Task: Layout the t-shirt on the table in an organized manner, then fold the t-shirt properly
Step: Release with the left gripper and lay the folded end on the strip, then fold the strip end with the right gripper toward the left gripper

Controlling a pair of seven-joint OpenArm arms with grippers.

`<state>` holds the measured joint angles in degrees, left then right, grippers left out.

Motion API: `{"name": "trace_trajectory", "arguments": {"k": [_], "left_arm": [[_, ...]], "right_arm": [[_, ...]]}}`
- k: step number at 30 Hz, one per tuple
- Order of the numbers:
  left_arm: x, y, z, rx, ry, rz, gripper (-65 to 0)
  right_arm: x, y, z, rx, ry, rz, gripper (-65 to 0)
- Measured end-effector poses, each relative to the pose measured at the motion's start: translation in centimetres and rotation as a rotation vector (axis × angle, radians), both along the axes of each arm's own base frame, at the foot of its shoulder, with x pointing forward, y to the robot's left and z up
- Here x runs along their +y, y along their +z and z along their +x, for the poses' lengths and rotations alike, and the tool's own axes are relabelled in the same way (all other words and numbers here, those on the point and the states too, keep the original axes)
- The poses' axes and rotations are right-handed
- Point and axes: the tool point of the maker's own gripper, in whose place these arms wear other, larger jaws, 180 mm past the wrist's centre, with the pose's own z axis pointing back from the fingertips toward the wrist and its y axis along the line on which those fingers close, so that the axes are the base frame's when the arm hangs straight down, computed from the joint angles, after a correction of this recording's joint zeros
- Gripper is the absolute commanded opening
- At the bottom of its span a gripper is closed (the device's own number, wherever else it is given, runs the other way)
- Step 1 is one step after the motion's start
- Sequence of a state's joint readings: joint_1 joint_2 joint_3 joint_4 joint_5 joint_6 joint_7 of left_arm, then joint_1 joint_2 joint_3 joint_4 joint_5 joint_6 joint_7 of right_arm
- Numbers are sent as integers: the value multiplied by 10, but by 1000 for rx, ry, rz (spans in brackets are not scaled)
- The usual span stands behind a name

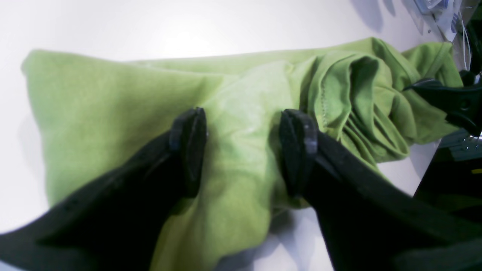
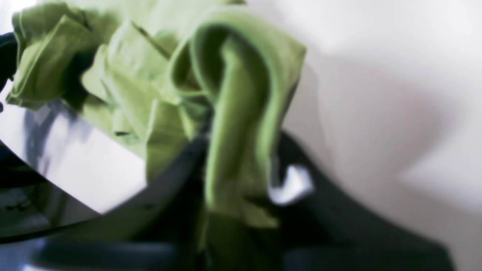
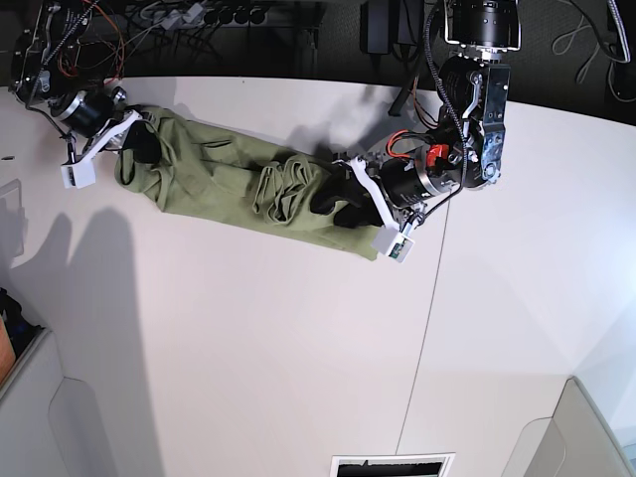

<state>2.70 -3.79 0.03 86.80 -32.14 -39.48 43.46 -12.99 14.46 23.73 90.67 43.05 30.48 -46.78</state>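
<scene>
The green t-shirt (image 3: 219,189) lies as a long bunched band on the white table (image 3: 248,348), stretched between both arms. My right gripper (image 3: 134,139) is at its far left end. In the right wrist view that gripper (image 2: 233,173) is shut on a thick fold of the t-shirt (image 2: 131,82). My left gripper (image 3: 338,199) is at the band's right end. In the left wrist view it (image 1: 243,146) stands open, its two fingers (image 1: 188,143) wide apart with smooth t-shirt (image 1: 113,113) fabric between them. A gathered sleeve or hem bunches to the right.
A thin dark seam (image 3: 427,298) runs down the table right of the shirt. Cables and a power strip (image 3: 199,15) line the back edge. The table edge (image 1: 433,169) falls away just past the bunched cloth. A grey panel (image 3: 30,397) sits at the lower left.
</scene>
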Motion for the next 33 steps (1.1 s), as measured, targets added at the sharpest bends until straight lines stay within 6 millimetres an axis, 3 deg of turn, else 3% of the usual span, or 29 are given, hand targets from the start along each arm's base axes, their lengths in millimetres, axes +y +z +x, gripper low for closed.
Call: {"name": "trace_trajectory", "arguments": {"k": [5, 10, 13, 19, 23, 26, 33], "left_arm": [[-10, 11, -4, 62, -50, -64, -307], [-15, 56, 16, -60, -77, -90, -307], [-14, 68, 21, -99, -80, -90, -307], [6, 36, 11, -64, -62, 49, -307], [13, -8, -7, 46, -37, 66, -307], [10, -18, -8, 71, -18, 4, -307], [-4, -17, -9, 71, -41, -20, -307]], "right_arm": [[-17, 5, 8, -10, -28, -36, -650], [-56, 17, 12, -32, -74, -105, -650], [-76, 23, 13, -37, -78, -156, -650], [-98, 35, 17, -47, -62, -217, -650], [-100, 47, 31, -85, -66, -216, -650], [-96, 57, 44, -124, -70, -194, -650], [-92, 75, 66, -178, -68, -176, -650]]}}
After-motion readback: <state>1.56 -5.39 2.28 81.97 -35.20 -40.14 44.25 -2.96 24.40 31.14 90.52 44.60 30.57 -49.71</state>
